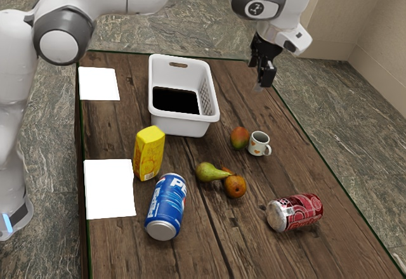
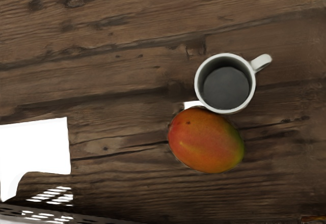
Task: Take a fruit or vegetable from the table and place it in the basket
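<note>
My gripper hangs high above the table's far part, beyond the mango and mug in the exterior view; whether it is open or shut is unclear. A red-green mango rests beside the mug, and in the wrist view the mango lies against or very close to the mug's rim. Nearer the exterior view's bottom are a green pear and an orange-brown fruit, with another brownish fruit partly hidden behind them. The white basket stands upright, dark inside; part of the basket shows in the wrist view.
A white mug, also the mug, adjoins the mango. A yellow bottle, a blue Pepsi can and a red can on its side stand or lie nearer. Two white sheets lie along the table's edge.
</note>
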Tool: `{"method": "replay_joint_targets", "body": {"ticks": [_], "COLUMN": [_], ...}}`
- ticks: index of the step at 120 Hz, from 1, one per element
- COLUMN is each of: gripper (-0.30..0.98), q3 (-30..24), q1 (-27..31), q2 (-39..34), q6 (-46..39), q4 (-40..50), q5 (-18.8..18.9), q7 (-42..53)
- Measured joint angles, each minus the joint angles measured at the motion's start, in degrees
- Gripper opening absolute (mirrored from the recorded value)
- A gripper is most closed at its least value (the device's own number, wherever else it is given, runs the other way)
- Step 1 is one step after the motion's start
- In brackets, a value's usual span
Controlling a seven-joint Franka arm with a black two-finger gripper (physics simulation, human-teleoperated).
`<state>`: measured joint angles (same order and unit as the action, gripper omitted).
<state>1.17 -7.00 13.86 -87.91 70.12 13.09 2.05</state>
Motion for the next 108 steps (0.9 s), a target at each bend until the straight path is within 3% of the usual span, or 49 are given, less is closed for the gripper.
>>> {"method": "replay_joint_targets", "body": {"ticks": [26,47,65,81,90,98,108], "gripper": [0.69,0.69,0.69,0.69,0.69,0.69,0.69], "q3": [0.2,-1.7,-23.8,-27.8,-31.0,-41.2,-59.4], "q1": [-1.6,0.0,13.6,18.3,19.9,27.0,43.4], "q2": [3.5,4.1,6.2,0.2,-0.9,-1.0,-2.0], "q6": [-0.1,1.1,0.4,-3.5,-5.9,-7.3,-8.5], "q4": [0.3,3.2,7.0,20.1,23.2,24.0,26.4], "q5": [-1.3,-6.7,-4.2,-3.5,-3.5,-2.4,-1.5], "q7": [-1.0,-0.9,-0.4,0.4,0.8,1.2,1.5]}}
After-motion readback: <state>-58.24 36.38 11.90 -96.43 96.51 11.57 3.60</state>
